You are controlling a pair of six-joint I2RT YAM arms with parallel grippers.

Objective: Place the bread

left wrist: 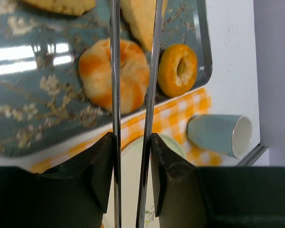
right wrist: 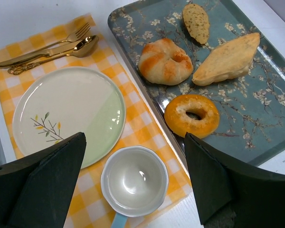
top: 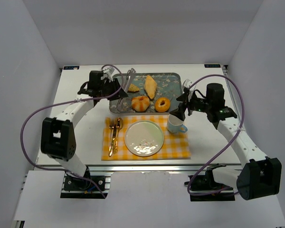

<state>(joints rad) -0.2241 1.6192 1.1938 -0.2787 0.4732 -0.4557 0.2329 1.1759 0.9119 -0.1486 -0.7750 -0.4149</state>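
Note:
The bread [top: 150, 86] is a long pale golden pastry lying on the blue flowered tray [top: 173, 81]; it also shows in the right wrist view [right wrist: 226, 59] and at the top of the left wrist view [left wrist: 141, 19]. My left gripper [top: 116, 91] [left wrist: 133, 138] is partly open around metal tongs [left wrist: 115, 71], whose two arms reach over the round bun [left wrist: 99, 76], apart from the bread. My right gripper [top: 182, 108] [right wrist: 134, 138] is open and empty above the cup [right wrist: 134, 180]. The pale green plate [top: 144, 137] [right wrist: 69, 111] lies on the checked mat.
On the tray are also an orange ring doughnut [top: 162, 104] [right wrist: 192, 115], the round bun [top: 140, 103] and a small flat dark piece [top: 133, 88]. Gold cutlery [top: 114, 135] lies left of the plate on the yellow checked mat [top: 178, 146]. White walls enclose the table.

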